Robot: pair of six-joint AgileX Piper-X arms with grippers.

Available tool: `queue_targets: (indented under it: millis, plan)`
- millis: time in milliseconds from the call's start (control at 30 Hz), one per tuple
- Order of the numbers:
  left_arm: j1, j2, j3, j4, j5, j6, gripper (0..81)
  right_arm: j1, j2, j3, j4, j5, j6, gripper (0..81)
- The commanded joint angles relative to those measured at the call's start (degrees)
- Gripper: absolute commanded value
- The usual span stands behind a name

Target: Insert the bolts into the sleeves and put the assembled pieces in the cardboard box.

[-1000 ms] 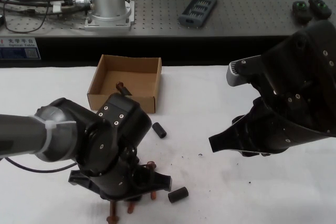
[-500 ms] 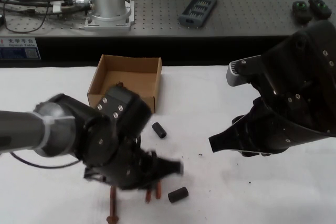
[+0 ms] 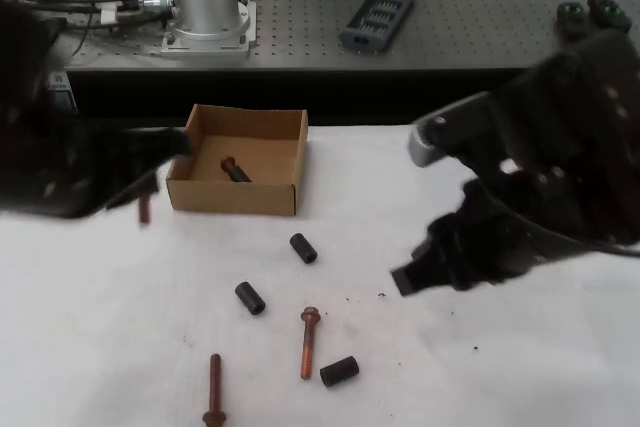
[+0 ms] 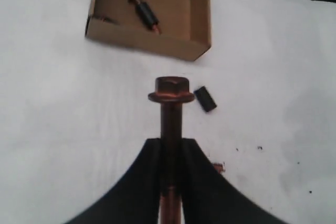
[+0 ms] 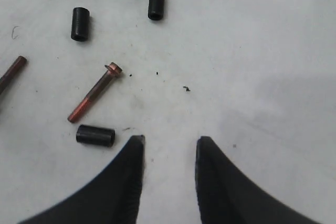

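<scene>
Left claw (image 4: 170, 149): closed on a copper bolt (image 4: 169, 96). The shank is pinched between both fingers and the hex head sticks out past the tips. The bolt touches nothing else and is held clear of the white cloth (image 3: 500, 387).

Ahead of the left claw, down on the cloth, a black sleeve (image 4: 205, 99) lies on its side just beyond the bolt head. Farther ahead is the cardboard box (image 4: 142, 44), top open, with one assembled piece (image 4: 143, 10) lying inside.

Right claw (image 5: 167, 142): fingers apart with nothing between them, hovering over the cloth. A second sleeve (image 5: 95, 135) lies nearest its tips, just beside one finger. It is next to the plain end of a loose bolt (image 5: 95, 92). A third sleeve (image 5: 80, 23) lies farther ahead, well apart from the claw. Another bolt (image 5: 11, 74) lies out to the side.

Step in hand (judgement): the second assembly. A bolt is in the grip and no sleeve has been taken yet. One piece is boxed, and three bolts and three sleeves remain.

Next move (judgement): the right claw should close on a sleeve, probably the nearest. It should grip the outer wall and leave the bore open. The two claws then need to meet with bolt and bore on one line.

The head end projects from the left claw. It cannot be told whether enough shank is free at the other end.
</scene>
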Motion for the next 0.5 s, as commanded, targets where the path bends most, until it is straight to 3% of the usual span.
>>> queue_targets:
  millis: [0,133,300,467]
  plan:
    - [0.4,-0.4,0.8,-0.1,4.2,-4.9,0.6,-0.3,6.8,-6.4,0.2,-0.7,-2.4,25.1]
    - [1.3,-0.9,6.6,-4.0,12.3,-11.2,0.6,-0.3,16.3,-15.2,4.5,-2.9,-4.0,25.1]
    - [1.7,-3.9,8.9,-6.1,10.7,-11.2,0.6,-0.5,28.7,-26.5,10.7,-5.5,-4.0,25.1]
    - [5.4,-8.7,10.4,-6.1,10.5,-10.1,0.6,-1.6,38.1,-36.8,16.9,-7.0,-4.3,25.1]
